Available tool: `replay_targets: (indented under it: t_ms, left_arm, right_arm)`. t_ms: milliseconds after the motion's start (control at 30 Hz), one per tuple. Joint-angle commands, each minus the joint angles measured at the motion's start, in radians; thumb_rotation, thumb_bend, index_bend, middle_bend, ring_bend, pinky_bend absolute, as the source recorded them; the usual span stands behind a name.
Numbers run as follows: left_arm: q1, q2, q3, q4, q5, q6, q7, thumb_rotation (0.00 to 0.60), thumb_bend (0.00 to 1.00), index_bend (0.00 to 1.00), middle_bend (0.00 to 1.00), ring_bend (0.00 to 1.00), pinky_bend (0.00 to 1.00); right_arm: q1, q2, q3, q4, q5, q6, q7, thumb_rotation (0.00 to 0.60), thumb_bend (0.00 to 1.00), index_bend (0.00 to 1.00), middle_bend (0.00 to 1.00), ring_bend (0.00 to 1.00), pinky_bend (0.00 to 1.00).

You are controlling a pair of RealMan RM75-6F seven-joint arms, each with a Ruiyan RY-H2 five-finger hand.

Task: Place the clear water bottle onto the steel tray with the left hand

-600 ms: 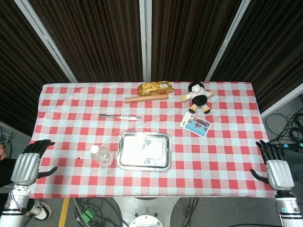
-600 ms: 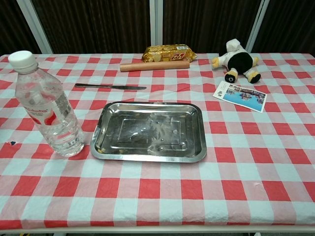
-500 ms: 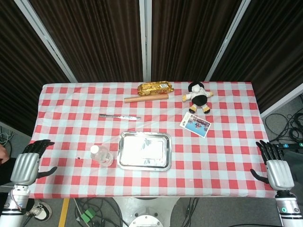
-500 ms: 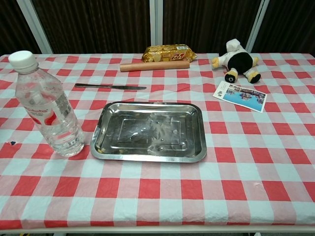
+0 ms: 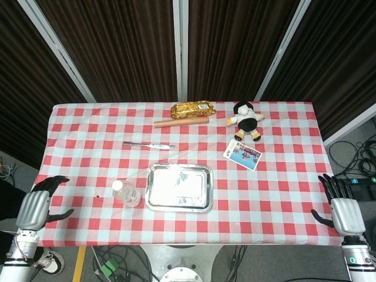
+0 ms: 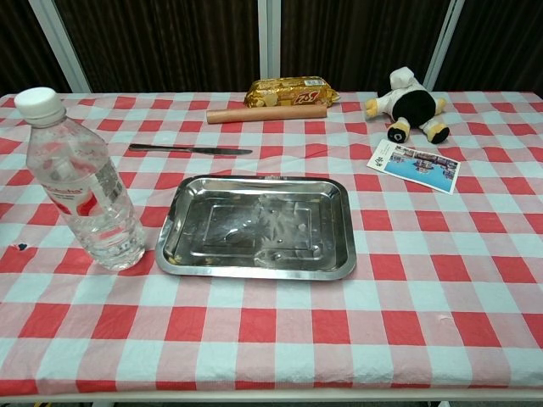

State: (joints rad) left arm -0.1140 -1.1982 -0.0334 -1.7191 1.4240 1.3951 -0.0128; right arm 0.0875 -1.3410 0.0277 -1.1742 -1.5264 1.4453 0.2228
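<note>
The clear water bottle (image 6: 83, 186) with a white cap stands upright on the checked cloth, just left of the steel tray (image 6: 256, 227); the bottle (image 5: 126, 192) and the empty tray (image 5: 179, 187) also show in the head view. My left hand (image 5: 36, 207) hovers at the table's left edge, well left of the bottle, fingers apart and holding nothing. My right hand (image 5: 342, 211) hangs off the table's right edge, open and empty. Neither hand shows in the chest view.
Behind the tray lies a knife (image 5: 148, 144). At the back are a wooden rolling pin (image 5: 181, 122), a gold snack packet (image 5: 191, 109) and a plush toy (image 5: 247, 119). A picture card (image 5: 242, 154) lies to the tray's back right.
My left hand has barely moved. The bottle, the tray and the right hand have stayed put.
</note>
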Motion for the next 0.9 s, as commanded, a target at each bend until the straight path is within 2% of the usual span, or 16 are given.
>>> replay_targets:
  t_ms: [33,233,433,733,900]
  left_arm:
    - [-0.005,-0.02,0.012,0.019,0.031,0.004,0.032,0.6,0.07,0.31,0.31,0.21,0.23]
    - [-0.028,-0.039,0.018,-0.033,0.003,-0.077,-0.099,0.6,0.01,0.28,0.31,0.2,0.22]
    - [-0.057,-0.088,-0.003,-0.037,-0.027,-0.134,-0.213,0.6,0.0,0.19,0.22,0.17,0.21]
    - [-0.134,-0.16,-0.058,-0.068,-0.108,-0.233,-0.21,0.6,0.0,0.18,0.22,0.16,0.21]
    - [-0.157,-0.173,-0.067,-0.095,-0.14,-0.269,-0.209,0.6,0.0,0.18,0.22,0.16,0.21]
  right_arm:
    - [0.0,0.001,0.001,0.001,-0.001,0.002,0.002,0.6,0.15,0.07,0.05,0.0,0.0]
    - [-0.004,0.003,-0.001,0.0,-0.008,0.014,0.005,0.6,0.15,0.07,0.05,0.0,0.0]
    - [-0.002,0.002,-0.001,0.002,-0.007,0.01,0.005,0.6,0.15,0.07,0.05,0.0,0.0]
    - [-0.002,0.005,0.006,0.006,0.004,0.005,0.016,0.6,0.15,0.07,0.05,0.0,0.0]
    - [-0.002,0.007,0.007,0.007,0.005,0.004,0.022,0.6,0.15,0.07,0.05,0.0,0.0]
